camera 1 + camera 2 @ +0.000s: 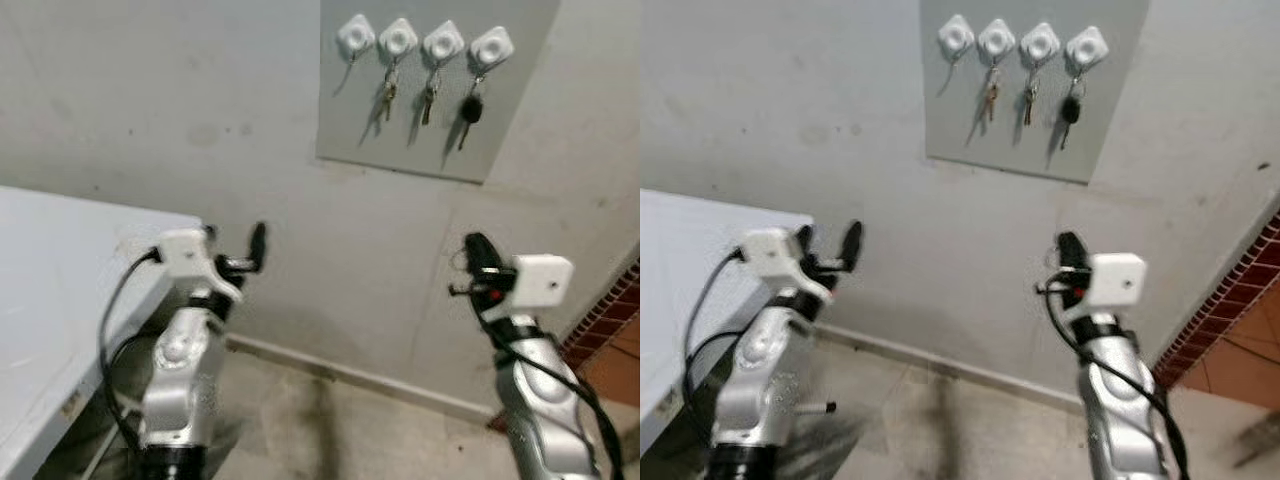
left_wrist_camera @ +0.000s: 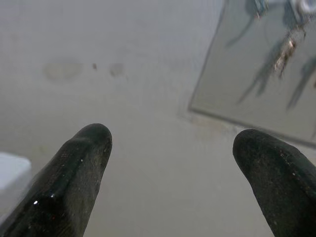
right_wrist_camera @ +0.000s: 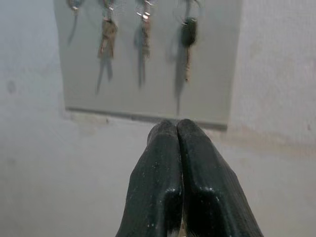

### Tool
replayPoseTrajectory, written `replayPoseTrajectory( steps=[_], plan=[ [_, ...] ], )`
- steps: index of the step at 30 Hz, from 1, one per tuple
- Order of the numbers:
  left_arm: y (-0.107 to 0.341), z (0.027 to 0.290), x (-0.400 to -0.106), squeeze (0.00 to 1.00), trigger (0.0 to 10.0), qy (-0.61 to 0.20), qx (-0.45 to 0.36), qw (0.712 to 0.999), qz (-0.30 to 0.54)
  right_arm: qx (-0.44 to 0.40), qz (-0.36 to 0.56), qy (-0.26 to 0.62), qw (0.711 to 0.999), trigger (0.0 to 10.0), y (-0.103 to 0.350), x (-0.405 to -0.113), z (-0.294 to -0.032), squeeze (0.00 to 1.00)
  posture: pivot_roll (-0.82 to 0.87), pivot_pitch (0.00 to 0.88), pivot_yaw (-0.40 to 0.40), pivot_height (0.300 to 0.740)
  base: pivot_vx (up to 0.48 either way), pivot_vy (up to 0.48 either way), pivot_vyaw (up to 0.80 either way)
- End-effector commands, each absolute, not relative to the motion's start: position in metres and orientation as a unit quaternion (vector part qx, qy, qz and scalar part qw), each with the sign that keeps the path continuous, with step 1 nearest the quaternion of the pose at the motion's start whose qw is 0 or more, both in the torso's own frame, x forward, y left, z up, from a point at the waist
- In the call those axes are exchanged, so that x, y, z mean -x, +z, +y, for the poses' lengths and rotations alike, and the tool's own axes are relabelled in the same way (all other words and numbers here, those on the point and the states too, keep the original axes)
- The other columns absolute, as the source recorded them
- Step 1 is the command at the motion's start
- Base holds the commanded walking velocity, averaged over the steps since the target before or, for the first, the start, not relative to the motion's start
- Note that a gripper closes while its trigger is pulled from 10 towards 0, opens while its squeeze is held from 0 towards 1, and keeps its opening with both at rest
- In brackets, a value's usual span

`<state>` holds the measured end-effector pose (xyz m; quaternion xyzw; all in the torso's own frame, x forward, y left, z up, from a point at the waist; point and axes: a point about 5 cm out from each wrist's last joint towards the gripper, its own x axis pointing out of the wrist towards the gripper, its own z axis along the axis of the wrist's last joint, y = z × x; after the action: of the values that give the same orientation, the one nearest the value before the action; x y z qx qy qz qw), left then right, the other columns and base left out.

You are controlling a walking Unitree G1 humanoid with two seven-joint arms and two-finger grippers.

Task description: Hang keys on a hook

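Now left gripper (image 2: 170, 163) jaws wide, empty — right gripper (image 3: 177, 131) jaws pressed together.

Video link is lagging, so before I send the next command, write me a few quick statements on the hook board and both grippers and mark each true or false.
1. The grey board carries four white hooks. True.
2. Every hook has keys on it. False: the leftmost hook is bare; keys hang from the other three.
3. The black-headed key hangs from the rightmost hook. True.
4. The left gripper is shut. False: its fingers stand well apart.
5. The right gripper has its fingers pressed together, pointing toward the board. True.
6. The white table stands on the robot's right. False: it is on its left, beside the left arm.
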<state>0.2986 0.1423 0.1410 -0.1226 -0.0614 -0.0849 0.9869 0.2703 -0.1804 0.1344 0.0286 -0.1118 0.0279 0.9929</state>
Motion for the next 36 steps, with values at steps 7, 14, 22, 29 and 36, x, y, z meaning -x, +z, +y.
replayPoseTrajectory(
  steps=[7, 14, 22, 29, 36],
  plan=[
    [0.1430, 0.1510, -0.2994, 0.00, 10.0, -0.071, 0.114, 0.989, -0.063, -0.036, -0.121, 0.043, 0.991, 10.0, 0.1396, -0.2720, -0.1715, 0.00, -0.01, 0.000, -0.022, 0.740, 0.302, 0.000, 0.00],
    [0.1429, 0.1505, -0.2987, 0.00, 10.0, -0.072, 0.114, 0.989, -0.061, -0.036, -0.121, 0.042, 0.991, 10.0, 0.1399, -0.2716, -0.1714, 0.00, -0.01, 0.000, -0.021, 0.740, 0.303, 0.000, 0.00],
    [0.1422, 0.1503, -0.2978, 0.00, 10.0, -0.071, 0.114, 0.989, -0.059, -0.035, -0.119, 0.042, 0.991, 10.0, 0.1393, -0.2715, -0.1713, 0.00, -0.01, 0.000, -0.024, 0.740, 0.306, 0.000, 0.00],
    [0.1420, 0.1507, -0.2974, 0.00, 10.0, -0.071, 0.114, 0.989, -0.059, -0.036, -0.119, 0.043, 0.991, 10.0, 0.1392, -0.2713, -0.1703, 0.00, -0.01, 0.000, -0.023, 0.740, 0.305, 0.000, 0.00],
    [0.1417, 0.1497, -0.2966, 0.00, 10.0, -0.071, 0.118, 0.989, -0.057, -0.036, -0.117, 0.043, 0.992, 10.0, 0.1390, -0.2702, -0.1705, 0.00, -0.01, 0.000, -0.022, 0.740, 0.304, 0.000, 0.00]
  ],
)
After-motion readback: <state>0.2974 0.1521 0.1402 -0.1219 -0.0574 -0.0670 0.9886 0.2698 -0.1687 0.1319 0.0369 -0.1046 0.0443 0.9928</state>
